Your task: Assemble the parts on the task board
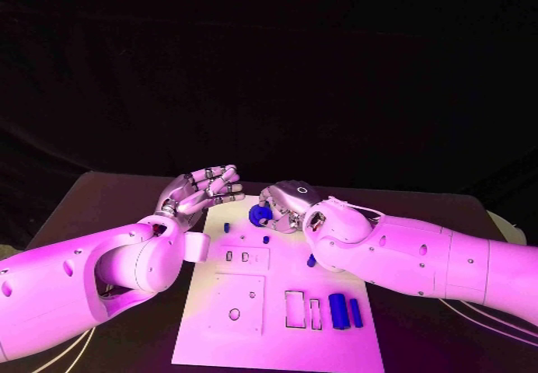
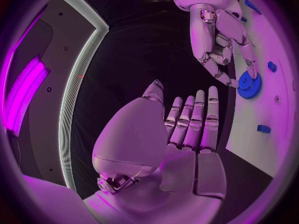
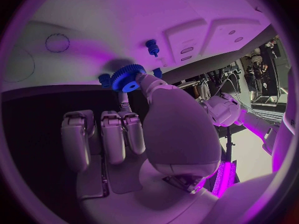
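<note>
Black table [image 1: 112, 194], white task board [image 1: 281, 334]; right robot hand [image 1: 286, 206] pinches blue gear [image 1: 261, 215].

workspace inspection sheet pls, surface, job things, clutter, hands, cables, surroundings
surface: black table, with the white task board in the middle of it.
job's things: blue gear held over the board's far end; small blue peg standing near that end; two blue bars lying on the board's near right part beside open rectangular slots.
clutter: nothing seen.
hands: left hand holds nothing, fingers extended, beside the board's far left corner; right hand pinches the gear.
cables: white cables under the right arm; more under the left arm.
surroundings: dark backdrop behind the table.
</note>
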